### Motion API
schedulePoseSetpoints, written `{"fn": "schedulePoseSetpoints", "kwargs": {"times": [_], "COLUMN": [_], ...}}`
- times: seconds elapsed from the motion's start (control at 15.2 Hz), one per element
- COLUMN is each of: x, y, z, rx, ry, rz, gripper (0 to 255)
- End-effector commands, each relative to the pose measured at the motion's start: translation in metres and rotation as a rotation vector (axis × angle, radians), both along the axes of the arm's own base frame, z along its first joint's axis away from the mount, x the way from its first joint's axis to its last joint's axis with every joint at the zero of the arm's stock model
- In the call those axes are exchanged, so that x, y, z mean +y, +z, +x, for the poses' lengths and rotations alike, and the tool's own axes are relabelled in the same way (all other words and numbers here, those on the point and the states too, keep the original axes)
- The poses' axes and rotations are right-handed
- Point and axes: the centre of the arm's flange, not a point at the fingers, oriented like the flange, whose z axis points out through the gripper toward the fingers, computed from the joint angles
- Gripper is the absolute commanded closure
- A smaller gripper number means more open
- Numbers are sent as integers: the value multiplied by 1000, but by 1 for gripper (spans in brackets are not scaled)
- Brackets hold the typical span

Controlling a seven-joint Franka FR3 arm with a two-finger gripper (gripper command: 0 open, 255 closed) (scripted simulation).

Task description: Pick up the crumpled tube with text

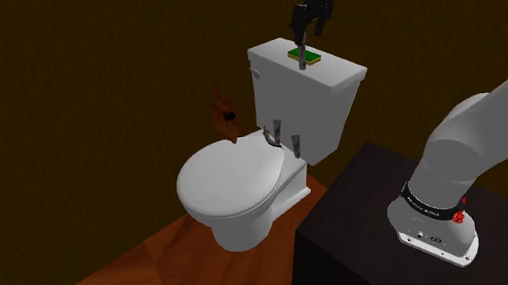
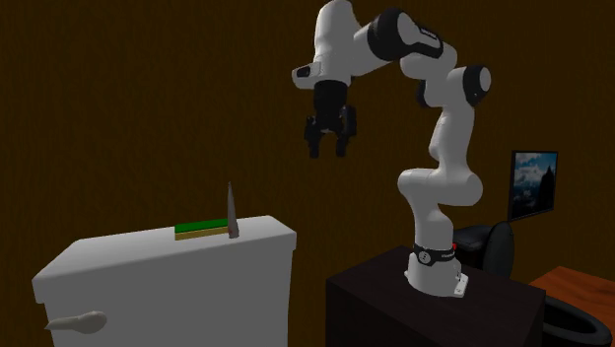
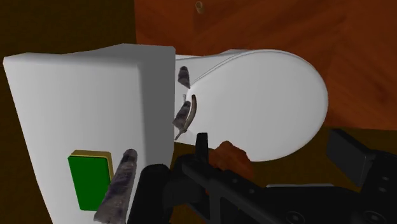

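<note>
jaws: apart, nothing between them
gripper (image 2: 328, 150): pointing down, above the tank lid (image 2: 138, 251), well clear of the tube
tube (image 2: 232, 210): grey, mottled, upright on the tank lid, against one end of the block
block (image 2: 202, 229): green, flat on the tank lid
toilet (image 1: 231, 175): white, seat cover down
floor (image 1: 139, 283): reddish wood
stand (image 1: 355, 234): dark box beside the toilet
</note>
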Motion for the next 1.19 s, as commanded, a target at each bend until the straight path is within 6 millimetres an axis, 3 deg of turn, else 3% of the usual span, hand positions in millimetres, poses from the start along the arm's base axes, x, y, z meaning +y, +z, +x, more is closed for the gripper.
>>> {"fn": "schedulePoseSetpoints", "kwargs": {"times": [0.0,1.12], "x": [-17,-179], "y": [-3,-30], "z": [15,134], "rx": [-13,-111], "ry": [-21,-191], "rz": [-7,-56], "gripper": [0,0]}}
